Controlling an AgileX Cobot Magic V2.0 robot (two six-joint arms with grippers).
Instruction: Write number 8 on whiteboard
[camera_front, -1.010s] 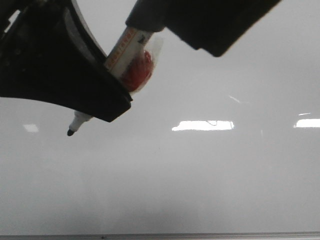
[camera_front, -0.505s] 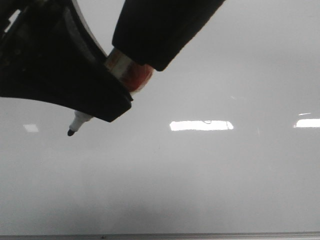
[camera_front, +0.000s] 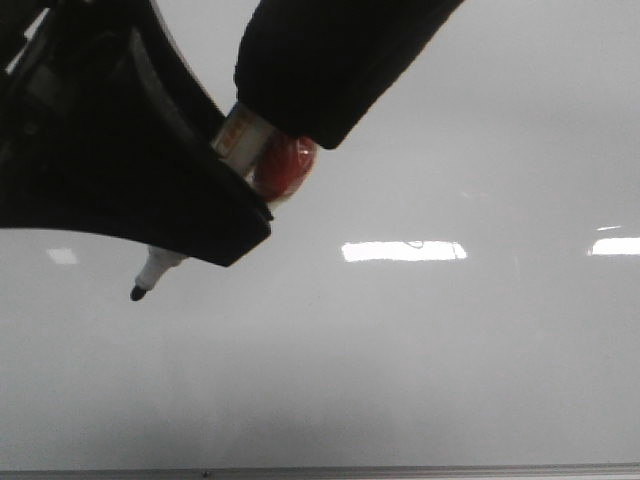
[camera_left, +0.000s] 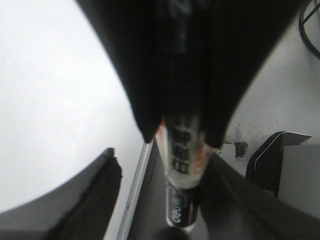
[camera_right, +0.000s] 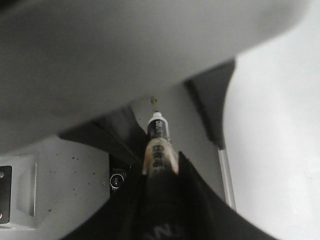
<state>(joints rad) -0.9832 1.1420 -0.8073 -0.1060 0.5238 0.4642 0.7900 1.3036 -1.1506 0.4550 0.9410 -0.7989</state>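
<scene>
A dim, grey cast is seen in the front view. Overhead light is mirrored on the large glossy pale grey-white flat whiteboard (camera_front: 420, 360) as bright rectangular glare patches at 3 o'clock and faintly at 9 o'clock. Near dark shapes at 11 o'clock are rendered as unfocused silhouettes. Both wrist views are blurred only in the nearest parts, and the whiteboard is overexposed there.
</scene>
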